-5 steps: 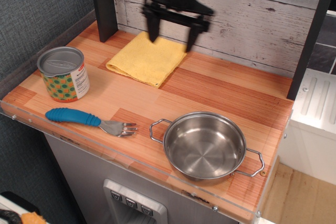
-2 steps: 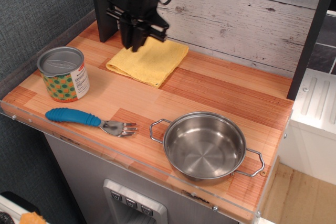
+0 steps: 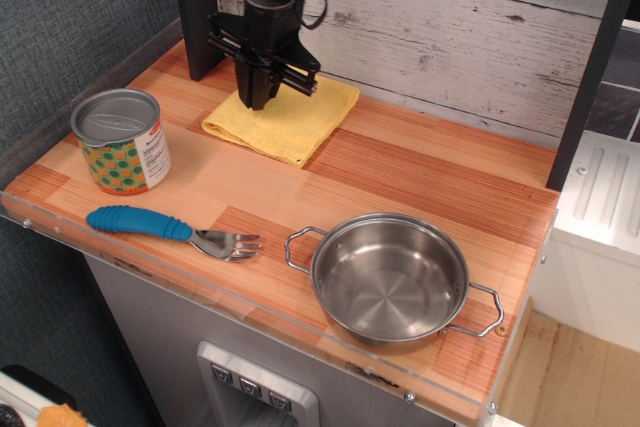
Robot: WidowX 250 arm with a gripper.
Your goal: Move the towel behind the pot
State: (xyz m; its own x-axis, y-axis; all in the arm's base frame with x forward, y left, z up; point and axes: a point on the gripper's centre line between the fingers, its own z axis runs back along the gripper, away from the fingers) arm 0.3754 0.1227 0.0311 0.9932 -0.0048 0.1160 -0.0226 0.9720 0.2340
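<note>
Can [image 3: 122,140]: a printed tin with a green and orange dot pattern, standing upright at the left edge of the table, its silver lid on.
Fork [image 3: 167,228]: a blue-handled fork lying along the near edge, just in front of the can, its metal tines pointing right toward the pot.
End effector [image 3: 253,99]: black, pointing straight down over the far left corner of the towel; its fingers are drawn close together, tips at or just above the cloth. Whether they pinch any cloth cannot be told.
Towel [image 3: 290,119]: a yellow folded cloth lying flat at the far left of the table, near the grey plank wall and right of a dark post, well apart from the pot.
Table [image 3: 420,172]: striped wood top in orange and brown tones with a clear strip along its near edge.
Pot [image 3: 389,278]: a shiny steel pot with two wire loop handles, upright and empty, at the near right of the table.
</note>
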